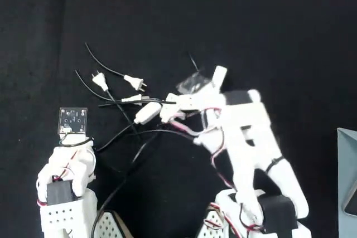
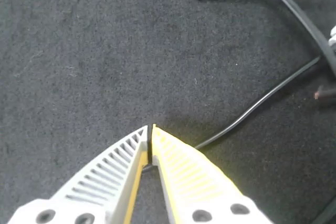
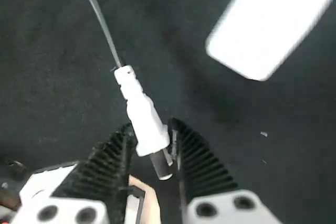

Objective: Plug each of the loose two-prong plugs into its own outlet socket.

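A white two-prong plug (image 3: 144, 116) sits between the black fingers (image 3: 202, 163) of my right gripper (image 3: 152, 140), which is shut on it. Its prongs point back toward the wrist and its thin black wire runs away over the cloth. In the high view this gripper (image 1: 167, 105) is at mid-table with the held plug (image 1: 135, 99) reaching left. A white socket block (image 1: 148, 113) (image 3: 270, 24) lies just beside it. Two loose white plugs (image 1: 100, 80) (image 1: 134, 82) lie farther back left. My left gripper (image 2: 151, 128) is shut, empty, tips on the black cloth.
Black cables (image 1: 125, 137) cross the cloth between the arms, and one thin wire (image 2: 257, 106) passes near the left gripper. The left arm (image 1: 67, 176) is folded at the front left. A teal object (image 1: 348, 176) stands at the right edge.
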